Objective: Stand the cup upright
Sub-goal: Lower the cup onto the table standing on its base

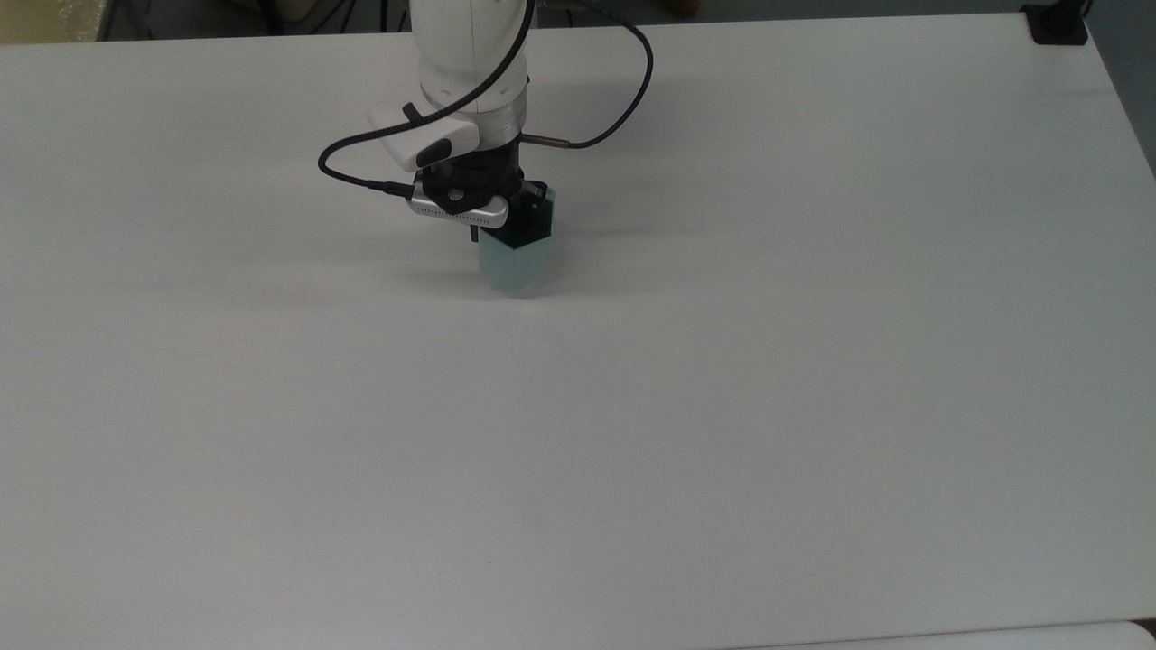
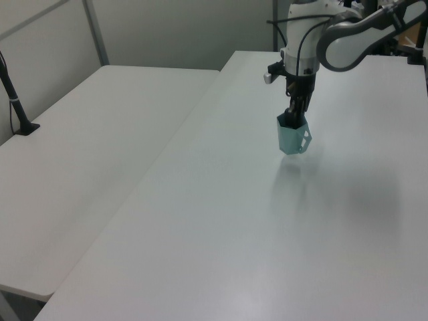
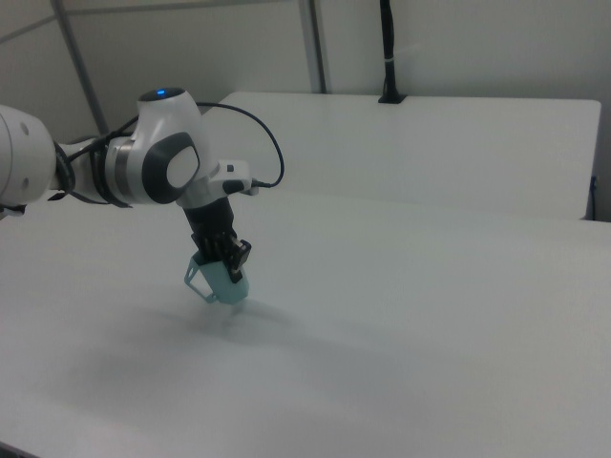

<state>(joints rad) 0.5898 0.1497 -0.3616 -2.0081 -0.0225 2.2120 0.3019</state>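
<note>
From where I stand, the arm reaches down over the white desk (image 1: pixel 813 406) and its tool (image 1: pixel 515 212) is clamped on the rim of the cup (image 1: pixel 513 266), one finger inside the mouth and one on the outer wall. The cup is pale teal and faceted, mouth up and narrower base down, nearly upright with a slight tilt. In the left view the cup (image 2: pixel 294 137) hangs from the tool (image 2: pixel 295 115) with its base at or just above the desk surface; I cannot tell whether it touches. A soft shadow lies on the desk just beside it. In the right view the large handle along the cup's side sticks out toward the right view's left, and the cup (image 3: pixel 225 281) sits directly below the tool (image 3: pixel 223 256). A dark cable (image 1: pixel 623 99) loops from the wrist out to the top view's right. A second white desk (image 2: pixel 87 147) stands alongside, on the left view's left, with a black post (image 2: pixel 15 100) clamped to its far edge.
</note>
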